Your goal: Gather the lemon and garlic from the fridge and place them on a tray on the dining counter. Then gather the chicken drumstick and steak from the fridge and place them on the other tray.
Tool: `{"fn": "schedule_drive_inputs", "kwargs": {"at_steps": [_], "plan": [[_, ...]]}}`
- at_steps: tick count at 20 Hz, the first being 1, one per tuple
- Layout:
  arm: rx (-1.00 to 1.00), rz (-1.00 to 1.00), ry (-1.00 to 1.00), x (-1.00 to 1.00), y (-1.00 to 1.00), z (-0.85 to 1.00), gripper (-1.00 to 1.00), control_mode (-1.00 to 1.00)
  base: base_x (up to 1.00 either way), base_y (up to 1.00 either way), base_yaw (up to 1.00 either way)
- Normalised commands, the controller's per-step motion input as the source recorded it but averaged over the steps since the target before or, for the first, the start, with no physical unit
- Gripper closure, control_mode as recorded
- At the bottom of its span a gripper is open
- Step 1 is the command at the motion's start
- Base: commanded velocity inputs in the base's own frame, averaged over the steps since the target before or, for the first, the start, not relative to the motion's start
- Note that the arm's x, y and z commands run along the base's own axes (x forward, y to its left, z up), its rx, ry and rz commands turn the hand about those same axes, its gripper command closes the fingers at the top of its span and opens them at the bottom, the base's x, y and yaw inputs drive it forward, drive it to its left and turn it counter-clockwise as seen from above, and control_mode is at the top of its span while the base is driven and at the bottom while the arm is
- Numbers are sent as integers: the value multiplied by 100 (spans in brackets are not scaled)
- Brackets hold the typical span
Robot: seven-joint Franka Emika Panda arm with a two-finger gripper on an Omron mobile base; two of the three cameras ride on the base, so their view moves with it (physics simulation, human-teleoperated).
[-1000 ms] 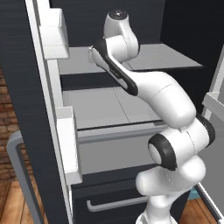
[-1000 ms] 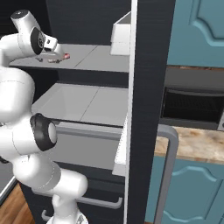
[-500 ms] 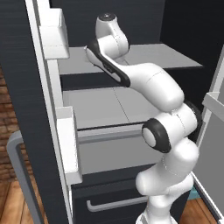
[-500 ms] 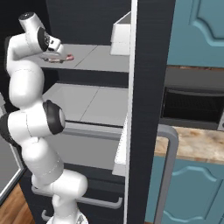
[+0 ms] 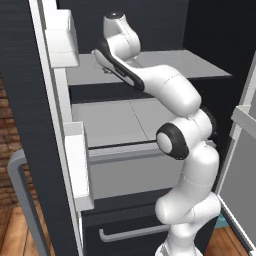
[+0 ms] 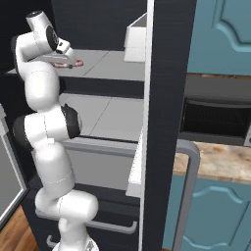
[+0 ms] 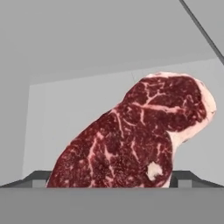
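1. Since a second ago the arm has unfolded and reached deeper into the open fridge (image 5: 30, 125): its elbow stands higher and closer to the shelves, and the wrist has swung further over the upper shelf (image 6: 105, 61). The base cameras have not shifted; door, shelves and drawers sit where they were.
2. The gripper (image 6: 70, 58) hangs just above the steak (image 6: 66, 64), near the upper shelf's left part in the right base view. The fingers are spread to their widest and hold nothing; in the hand view the two dark fingertips (image 7: 37, 177) stand on either side of the meat, apart from it.
3. One steak: a flat dark red cut with pale marbling and a strip of fat along one edge, lying flat on the grey shelf (image 7: 65, 105).
4. Counted: one arm, one gripper, two grey shelves inside the fridge, two white door bins on the open door, and one lower drawer handle (image 5: 132, 232).
5. Beyond the fridge, the right base view shows a built-in oven (image 6: 215, 120), teal cabinets (image 6: 223, 29) and a tan marbled counter (image 6: 223, 162). The floor is wood (image 5: 12, 235).
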Motion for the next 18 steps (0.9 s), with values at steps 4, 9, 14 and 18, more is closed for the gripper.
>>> {"fn": "schedule_drive_inputs", "kwargs": {"at_steps": [4,9,14,18], "plan": [[0,0,1,0,1,-29,100,-100,0,0,0],[0,0,-8,-23,-8,-17,100,-100,0,0,0],[3,2,-22,-86,-47,-4,100,-100,0,0,0],[9,7,-24,-100,-54,-15,100,-100,0,0,0]]}}
